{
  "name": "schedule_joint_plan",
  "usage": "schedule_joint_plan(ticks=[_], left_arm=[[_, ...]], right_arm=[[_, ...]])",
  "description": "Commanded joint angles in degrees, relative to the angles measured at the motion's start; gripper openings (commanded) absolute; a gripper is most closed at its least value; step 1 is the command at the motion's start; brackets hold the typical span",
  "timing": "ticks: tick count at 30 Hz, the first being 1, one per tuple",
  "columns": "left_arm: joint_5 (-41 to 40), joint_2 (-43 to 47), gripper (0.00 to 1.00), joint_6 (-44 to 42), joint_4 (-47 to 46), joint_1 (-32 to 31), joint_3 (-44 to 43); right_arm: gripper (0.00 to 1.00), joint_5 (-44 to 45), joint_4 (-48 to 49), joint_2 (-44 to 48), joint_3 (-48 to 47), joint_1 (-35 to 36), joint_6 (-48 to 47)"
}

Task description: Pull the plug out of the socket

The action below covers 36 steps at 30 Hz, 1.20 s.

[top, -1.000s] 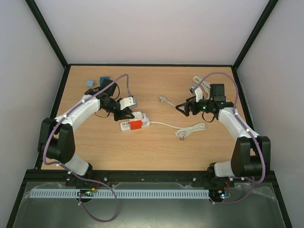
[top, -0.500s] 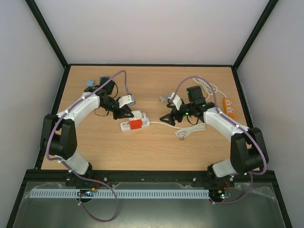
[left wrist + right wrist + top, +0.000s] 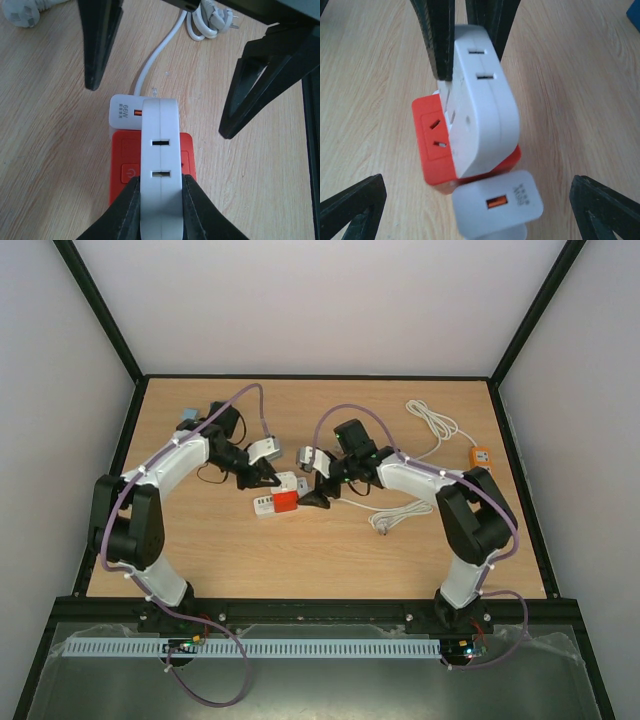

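In the left wrist view the white slotted block [image 3: 160, 150] ran off the bottom edge and hid the middle of the red socket block [image 3: 126, 150]. In the right wrist view the white 66W plug [image 3: 495, 207] was cut at the bottom edge, its cable unseen, its pins hidden

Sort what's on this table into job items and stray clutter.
Job: red socket block, white slotted adapter on it, white 66W unit with cable, left gripper clamping the adapter, open right gripper.
Stray: orange power strip, coiled white cable, blue block.
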State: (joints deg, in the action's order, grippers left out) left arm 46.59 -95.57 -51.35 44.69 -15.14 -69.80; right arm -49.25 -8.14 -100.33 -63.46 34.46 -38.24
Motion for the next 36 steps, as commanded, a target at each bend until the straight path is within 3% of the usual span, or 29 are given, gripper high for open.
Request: schedule_joint_plan(ticks=[1,13,16,20,28,36], left_arm=[[-0.35,-2.42,0.02,-0.9,0.75,0.39,0.44],[0.69,-4.43,0.02,-1.53,1.19,1.06,-1.08],[0.7,-4.62,0.02,-1.55,1.37,1.07,-1.3],[0.7,-4.39,0.02,-1.74,1.46,1.16,-1.05],[1.04,-4.17,0.02,-2.28,1.93,1.27,-0.44],[2.1,-1.42,0.04,-3.3,2.66,-0.88,2.25]], right_arm=[[0.98,-1.75,2.27,-3.02,-4.52,0.7,-3.89],[1.0,-3.0,-0.41,-9.9,-9.08,5.08,-7.1],[0.96,-2.89,-0.5,-11.52,-9.45,5.22,-6.94],[0.85,-2.25,0.05,-12.84,-9.05,5.26,-6.87],[0.49,-1.84,1.02,-11.37,-5.95,5.25,-5.77],[0.36,-1.53,0.34,-7.39,-1.58,5.33,-2.2]])
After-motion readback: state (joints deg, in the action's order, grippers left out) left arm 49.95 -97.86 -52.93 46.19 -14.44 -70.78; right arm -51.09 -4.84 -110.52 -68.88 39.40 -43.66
